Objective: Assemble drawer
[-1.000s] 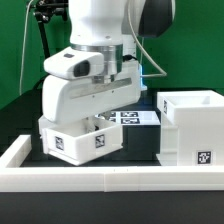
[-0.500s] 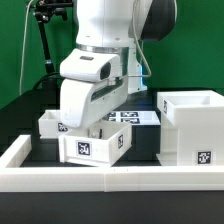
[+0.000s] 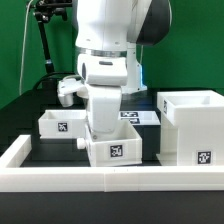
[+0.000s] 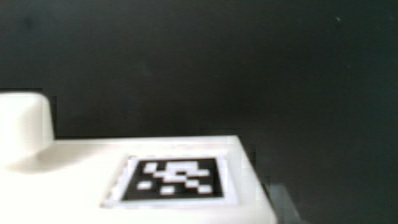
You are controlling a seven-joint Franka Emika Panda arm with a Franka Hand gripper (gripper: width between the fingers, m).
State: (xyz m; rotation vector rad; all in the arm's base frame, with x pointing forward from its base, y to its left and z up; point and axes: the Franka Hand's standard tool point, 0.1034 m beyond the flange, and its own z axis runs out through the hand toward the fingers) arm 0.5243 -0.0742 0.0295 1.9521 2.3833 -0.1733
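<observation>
A small white drawer box (image 3: 113, 149) with a black marker tag on its front sits just behind the front rail, under my hand. My gripper (image 3: 104, 128) reaches down into it and holds its wall; the fingertips are hidden by the hand and the box. A second small white drawer box (image 3: 58, 124) stands apart at the exterior view's left. The large white open cabinet box (image 3: 190, 126) stands at the exterior view's right, close beside the held box. The wrist view shows a white panel with a tag (image 4: 178, 180) against the black table.
A white rail (image 3: 110, 181) runs along the table's front edge and up the exterior view's left. The marker board (image 3: 137, 117) lies flat behind the held box. A black stand rises at the back left.
My hand has turned in place, turning the small drawer box with it.
</observation>
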